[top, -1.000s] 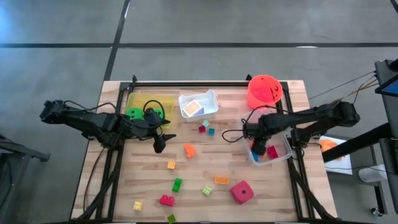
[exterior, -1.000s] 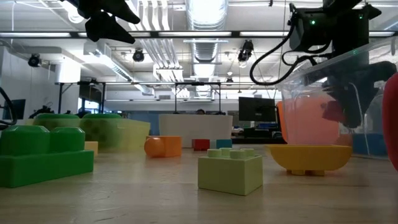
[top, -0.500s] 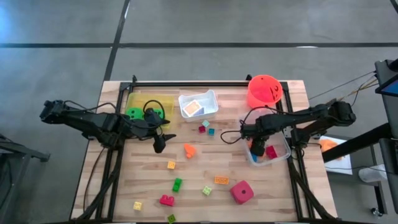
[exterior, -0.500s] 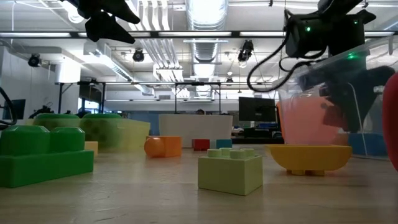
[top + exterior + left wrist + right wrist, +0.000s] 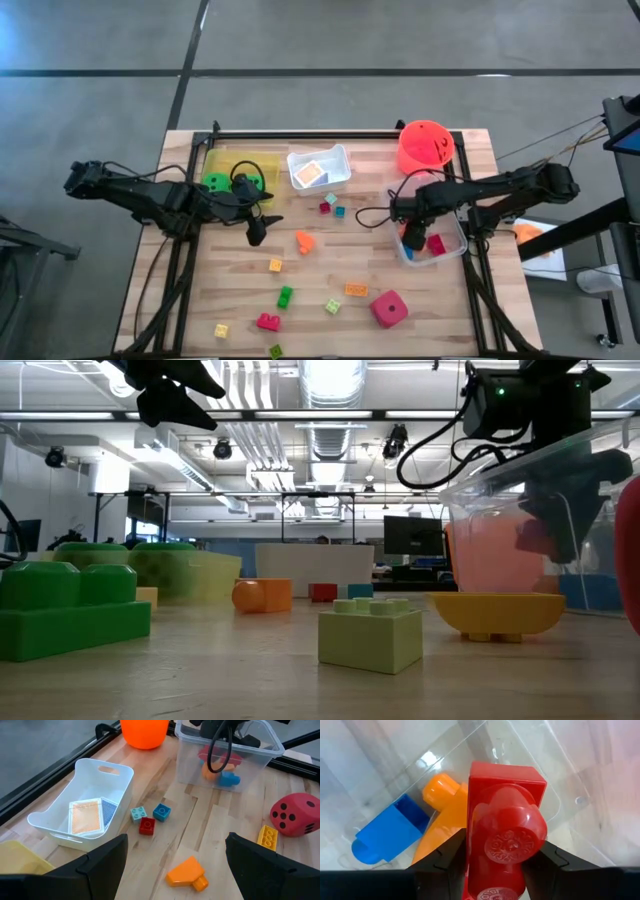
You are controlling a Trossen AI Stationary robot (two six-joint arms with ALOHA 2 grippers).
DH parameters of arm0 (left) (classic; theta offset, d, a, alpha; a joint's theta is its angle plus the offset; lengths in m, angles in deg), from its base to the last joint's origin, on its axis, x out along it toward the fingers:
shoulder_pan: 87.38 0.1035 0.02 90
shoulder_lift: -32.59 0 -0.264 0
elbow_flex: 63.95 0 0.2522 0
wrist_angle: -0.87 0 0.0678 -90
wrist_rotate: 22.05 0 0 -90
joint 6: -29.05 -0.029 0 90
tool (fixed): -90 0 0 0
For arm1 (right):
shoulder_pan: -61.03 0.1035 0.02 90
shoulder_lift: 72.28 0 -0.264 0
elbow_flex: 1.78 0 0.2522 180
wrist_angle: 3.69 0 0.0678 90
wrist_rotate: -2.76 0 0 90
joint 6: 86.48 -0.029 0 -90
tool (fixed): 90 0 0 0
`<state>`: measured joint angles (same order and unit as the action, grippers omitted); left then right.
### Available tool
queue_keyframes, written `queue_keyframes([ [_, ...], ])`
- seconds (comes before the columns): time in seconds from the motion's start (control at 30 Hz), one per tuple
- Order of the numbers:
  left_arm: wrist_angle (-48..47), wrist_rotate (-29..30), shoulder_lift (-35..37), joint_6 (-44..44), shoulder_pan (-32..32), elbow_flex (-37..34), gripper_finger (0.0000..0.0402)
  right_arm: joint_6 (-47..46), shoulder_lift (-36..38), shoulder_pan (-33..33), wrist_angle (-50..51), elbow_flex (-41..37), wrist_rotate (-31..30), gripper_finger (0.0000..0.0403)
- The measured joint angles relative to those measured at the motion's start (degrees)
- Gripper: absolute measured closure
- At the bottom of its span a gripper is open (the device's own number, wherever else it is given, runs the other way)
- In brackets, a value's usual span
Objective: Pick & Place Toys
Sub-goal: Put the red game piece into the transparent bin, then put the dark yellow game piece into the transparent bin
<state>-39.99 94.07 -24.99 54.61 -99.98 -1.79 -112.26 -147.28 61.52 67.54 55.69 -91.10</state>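
Observation:
My right gripper points down into the clear tray, shut on a red brick. An orange piece and a blue brick lie on the tray floor below it. My left gripper hangs open above the table's left middle, holding nothing. Loose toys rest on the wood: an orange piece, a pink-red die, and small bricks such as a green one. Something green sits in the yellow tray. Cards lie in the white tray. My right gripper pinches the red brick by two opposite side walls between its two fingers. The fingers come from above and point down. The brick's round stud faces up toward the wrist. The brick is inside the clear tray, above the orange piece; whether it rests on anything I cannot tell.
The orange-red bucket stands at the far right, just behind the clear tray. Small red, blue and teal bricks lie between the white tray and the clear tray. A dark frame runs along the table's far edge.

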Motion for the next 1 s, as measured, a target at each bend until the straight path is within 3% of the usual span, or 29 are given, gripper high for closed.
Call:
queue_keyframes([
  [0.4,0.01,-0.01,0.0,0.06,-0.01,0.0,0.008,-1.6,-0.18,-0.02,-0.09,0.0,2.34,0.0245],
  [0.77,-0.23,-0.12,0.0,0.48,0.0,0.0,0.008,-2.93,-0.18,0.0,-0.28,0.0,2.98,0.0109],
  [1.0,-0.21,-0.16,0.0,0.64,-0.01,0.0,0.008,-2.82,-0.15,-0.02,-0.31,0.0,2.85,0.0054],
])
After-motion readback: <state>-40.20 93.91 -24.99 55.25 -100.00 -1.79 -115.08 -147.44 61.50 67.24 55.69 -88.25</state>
